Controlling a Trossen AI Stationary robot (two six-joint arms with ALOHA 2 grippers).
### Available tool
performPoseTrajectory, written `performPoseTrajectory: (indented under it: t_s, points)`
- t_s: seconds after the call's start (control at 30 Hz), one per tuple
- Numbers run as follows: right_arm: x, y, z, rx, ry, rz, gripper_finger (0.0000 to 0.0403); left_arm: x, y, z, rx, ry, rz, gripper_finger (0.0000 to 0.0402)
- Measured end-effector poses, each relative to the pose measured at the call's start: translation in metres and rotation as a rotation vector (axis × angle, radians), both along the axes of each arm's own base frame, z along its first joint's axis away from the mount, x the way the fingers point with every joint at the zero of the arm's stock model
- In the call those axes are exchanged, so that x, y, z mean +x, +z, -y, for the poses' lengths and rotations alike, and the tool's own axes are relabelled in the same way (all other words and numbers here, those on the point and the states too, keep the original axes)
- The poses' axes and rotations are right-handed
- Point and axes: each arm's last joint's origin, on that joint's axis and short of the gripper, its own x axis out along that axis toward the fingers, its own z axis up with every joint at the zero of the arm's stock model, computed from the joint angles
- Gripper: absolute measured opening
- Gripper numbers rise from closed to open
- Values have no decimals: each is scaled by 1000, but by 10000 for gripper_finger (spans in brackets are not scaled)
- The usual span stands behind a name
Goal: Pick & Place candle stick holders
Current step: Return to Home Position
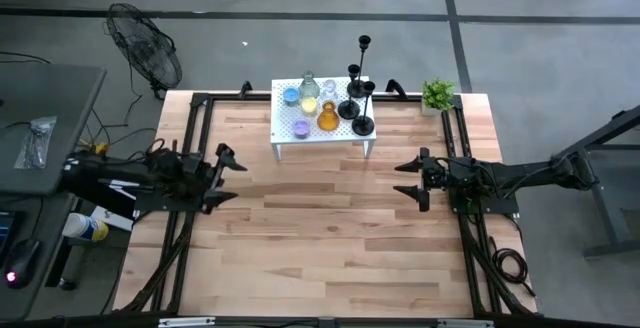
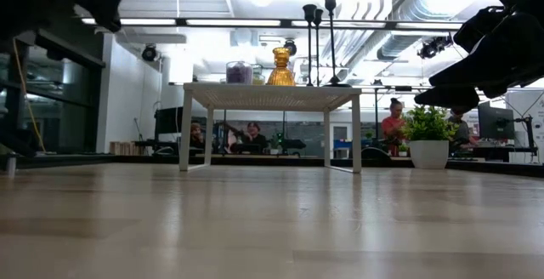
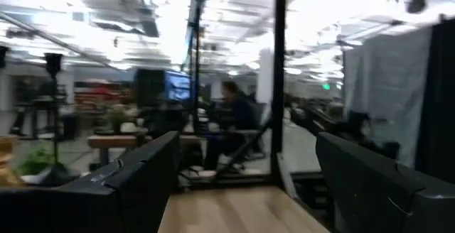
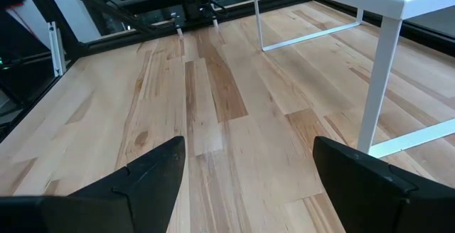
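Observation:
Three slim black candlesticks [image 1: 360, 93] stand by their round bases on the right part of a small white stand [image 1: 290, 133] at the table's far middle. Small coloured glass holders [image 1: 312, 106] stand beside them on the stand's left part. In the low view the candlesticks [image 2: 321, 37] and an amber glass holder [image 2: 281, 68] show on the stand's top. My left gripper [image 1: 228, 176] is open and empty at the table's left side. My right gripper [image 1: 412, 178] is open and empty at the table's right side, the stand's leg [image 4: 377, 77] ahead of it.
A small green potted plant [image 1: 437, 95] stands at the table's far right corner, right of the stand. A black frame [image 1: 195, 148] runs along the table's edges. A fan [image 1: 145, 48] stands on the floor beyond the far left corner. People sit in the room behind [image 2: 255, 134].

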Motion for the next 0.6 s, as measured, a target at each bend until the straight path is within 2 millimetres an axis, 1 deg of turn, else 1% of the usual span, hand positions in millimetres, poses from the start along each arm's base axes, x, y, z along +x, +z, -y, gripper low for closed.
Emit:
performPoseTrajectory:
  t_s: [0.1,0.23,0.33,0.4,0.5,0.6]
  points:
    - [0,0,0,0,0,0,302,-6,-5,-1,19,8,-36,325]
    - [0,0,0,0,0,0,302,-12,-16,-4,35,128,-134,325]
    - [0,0,0,0,0,1,302,-10,-17,-7,20,219,-155,325]
    - [0,0,0,0,0,-1,302,-11,-17,-8,10,243,-152,325]
    - [0,0,0,0,0,0,302,-9,-23,-8,18,263,-217,325]
    - [0,0,0,0,0,0,302,-10,-23,-8,16,264,-210,325]
